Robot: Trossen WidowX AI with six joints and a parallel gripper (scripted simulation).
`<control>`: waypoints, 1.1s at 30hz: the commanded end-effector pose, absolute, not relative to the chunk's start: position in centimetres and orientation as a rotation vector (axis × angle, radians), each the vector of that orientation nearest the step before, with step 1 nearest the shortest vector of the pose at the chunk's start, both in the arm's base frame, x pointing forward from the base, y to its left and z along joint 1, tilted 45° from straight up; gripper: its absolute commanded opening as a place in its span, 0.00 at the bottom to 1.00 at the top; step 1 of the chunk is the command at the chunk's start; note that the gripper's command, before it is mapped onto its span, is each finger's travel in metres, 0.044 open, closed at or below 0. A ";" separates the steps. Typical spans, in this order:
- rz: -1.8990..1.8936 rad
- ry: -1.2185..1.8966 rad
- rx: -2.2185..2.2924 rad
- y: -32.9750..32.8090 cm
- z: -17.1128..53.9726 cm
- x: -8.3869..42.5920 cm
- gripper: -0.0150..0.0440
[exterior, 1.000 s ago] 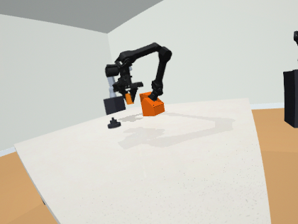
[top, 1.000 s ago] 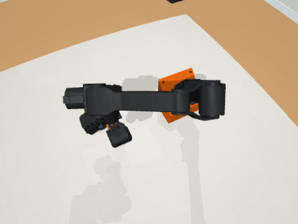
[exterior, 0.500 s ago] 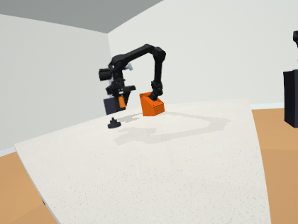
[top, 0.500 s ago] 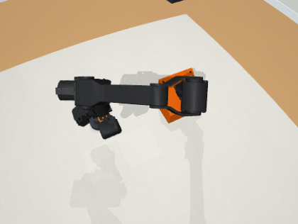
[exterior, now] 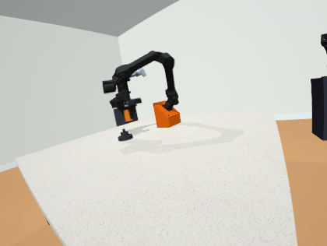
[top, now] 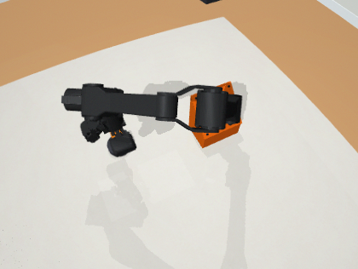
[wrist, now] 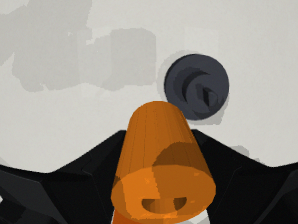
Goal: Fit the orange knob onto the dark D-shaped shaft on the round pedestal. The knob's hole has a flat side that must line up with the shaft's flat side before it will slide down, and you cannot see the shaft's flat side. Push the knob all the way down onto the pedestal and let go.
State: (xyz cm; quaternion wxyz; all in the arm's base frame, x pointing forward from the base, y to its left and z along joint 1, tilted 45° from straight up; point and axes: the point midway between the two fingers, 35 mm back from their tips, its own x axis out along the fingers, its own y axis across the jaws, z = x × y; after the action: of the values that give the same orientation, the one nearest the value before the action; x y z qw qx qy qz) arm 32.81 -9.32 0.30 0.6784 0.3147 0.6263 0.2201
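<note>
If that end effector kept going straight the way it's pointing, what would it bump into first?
Pointing down, the end effector would probably bring its orange knob against the round pedestal or the table beside it; depth is unclear.

Worktop (top: 264, 187) (exterior: 187, 195) (wrist: 75, 115): off-white, with fine dark specks in the exterior view. Floor (top: 141, 25) (exterior: 307, 187): tan-orange. Walls (exterior: 233, 58): pale grey-green, meeting in a corner, with a whitish baseboard (exterior: 293, 117) at the foot. Ceiling (exterior: 89, 15): darker grey. Soft, overlapping shadows lay across the worktop. A dark pedestal block (exterior: 320, 109) stood at far right.
</note>
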 end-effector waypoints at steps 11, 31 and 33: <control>0.498 1.394 0.697 -11.6 -3.6 33.1 0.25; 0.503 1.391 0.697 -10.4 -6.5 33.4 0.25; 0.504 1.391 0.695 -10.5 -6.4 33.4 0.25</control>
State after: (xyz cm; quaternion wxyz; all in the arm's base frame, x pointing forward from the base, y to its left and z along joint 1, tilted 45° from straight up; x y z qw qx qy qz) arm 33.37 -10.35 -6.47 0.6820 0.3095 0.6230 0.2257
